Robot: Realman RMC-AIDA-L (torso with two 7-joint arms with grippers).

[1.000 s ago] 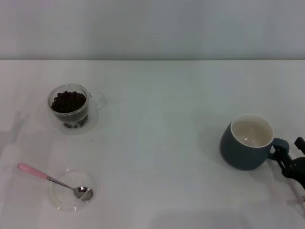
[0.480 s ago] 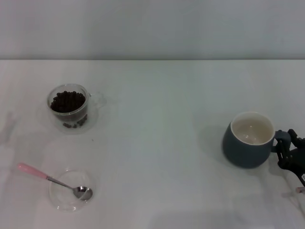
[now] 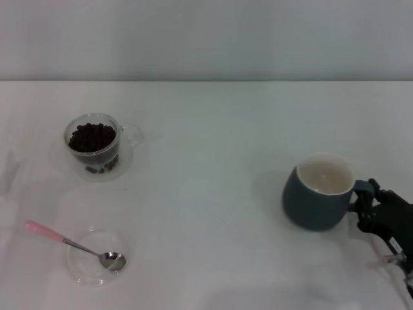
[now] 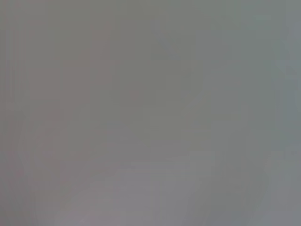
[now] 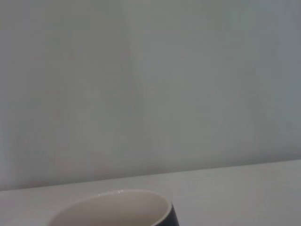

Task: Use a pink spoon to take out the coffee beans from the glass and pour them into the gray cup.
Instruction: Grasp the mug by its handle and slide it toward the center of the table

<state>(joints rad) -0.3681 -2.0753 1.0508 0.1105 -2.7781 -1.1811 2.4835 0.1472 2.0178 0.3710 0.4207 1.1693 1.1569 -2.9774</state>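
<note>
While gripping the thick loop handle, the right gripper [image 3: 365,205] is sitting just beside the rounded, slate-gray ceramic gray cup [image 3: 316,200]. Well apart, the pink spoon [image 3: 71,244] is lying across a clear dish [image 3: 84,268]; farther, coffee beans [image 3: 93,137] are filling the glass [image 3: 98,148].

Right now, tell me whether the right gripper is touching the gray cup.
Touching. In the head view the right gripper is closed around the gray cup's handle, with no gap between them. The right wrist view shows only the cup's rim.
</note>
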